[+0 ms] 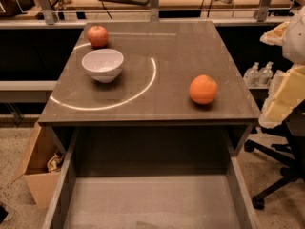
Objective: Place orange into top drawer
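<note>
The orange [203, 89] sits on the right side of the dark tabletop [167, 51], near its front edge. The top drawer [152, 202] is pulled out wide open below the front edge, and its flat grey bottom is bare. Only pale cream parts of my gripper [286, 92] show at the right edge, beside the table and to the right of the orange. My gripper itself is partly in view. Nothing is touching the orange.
A white bowl [103, 64] stands on the left of the tabletop with a red apple [97, 36] behind it. A cardboard box [39, 168] sits on the floor at the left. A black office chair base [276, 175] is at the right. Bottles [258, 73] stand behind the table's right edge.
</note>
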